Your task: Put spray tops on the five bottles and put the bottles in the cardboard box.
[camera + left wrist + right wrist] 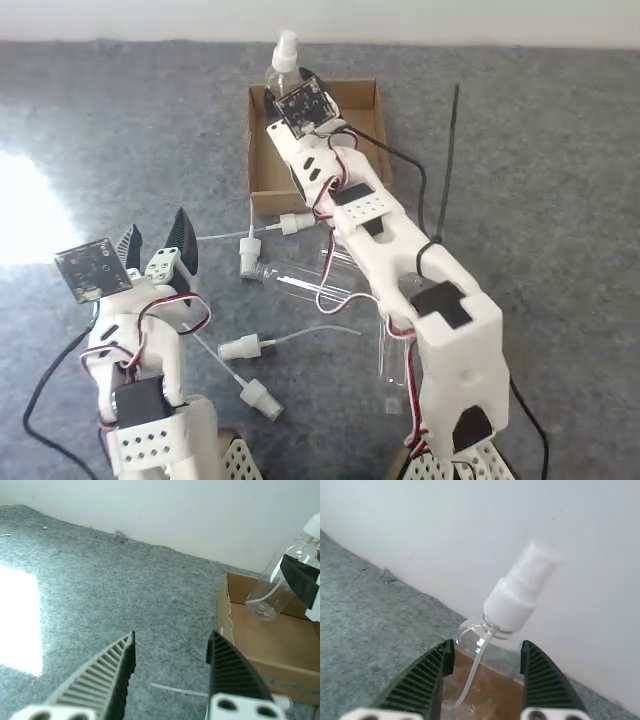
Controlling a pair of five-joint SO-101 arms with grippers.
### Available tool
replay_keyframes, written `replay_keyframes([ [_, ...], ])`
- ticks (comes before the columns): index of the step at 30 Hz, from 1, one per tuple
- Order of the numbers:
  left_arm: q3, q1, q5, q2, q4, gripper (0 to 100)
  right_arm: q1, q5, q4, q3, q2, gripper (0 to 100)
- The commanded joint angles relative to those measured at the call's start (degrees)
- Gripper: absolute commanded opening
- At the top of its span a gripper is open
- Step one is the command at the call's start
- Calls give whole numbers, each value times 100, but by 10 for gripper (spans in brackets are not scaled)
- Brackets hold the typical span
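A clear bottle point(281, 72) with a white spray top point(520, 592) stands upright over the far left corner of the cardboard box point(362, 95). My right gripper point(487, 647) is shut on its body, and in the left wrist view a black finger point(300, 577) presses against the bottle point(272, 587). My left gripper point(157, 228) hovers open and holds nothing at the near left, over bare carpet. A capless bottle point(300, 280) lies in front of the box, and more clear bottles point(393, 350) lie partly under the right arm. Several loose spray tops point(250, 255) are scattered nearby.
The right arm stretches from the near right edge across the table's middle to the box. A thin black strip point(450, 150) lies right of the box. A white wall point(175, 510) borders the far side. A bright patch of light point(25, 215) falls on the carpet at the left.
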Motion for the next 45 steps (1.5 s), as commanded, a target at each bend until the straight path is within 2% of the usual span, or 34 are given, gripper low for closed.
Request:
replay_keyframes([
  [1, -48, 9, -9, -62, 0, 217, 75, -18, -145, -914, 224, 98],
  [17, -48, 18, -9, -62, 0, 215, 75, -9, -92, -2901, 2009, 97],
  [30, -40, 18, -9, -62, 9, 215, 84, 9, -101, -3903, 3152, 97],
  [36, -40, 18, -9, -62, 9, 215, 22, 1116, -145, -4659, 3908, 97],
  [45, -40, 18, -9, -62, 9, 215, 31, 1178, -101, -5284, 4409, 97],
])
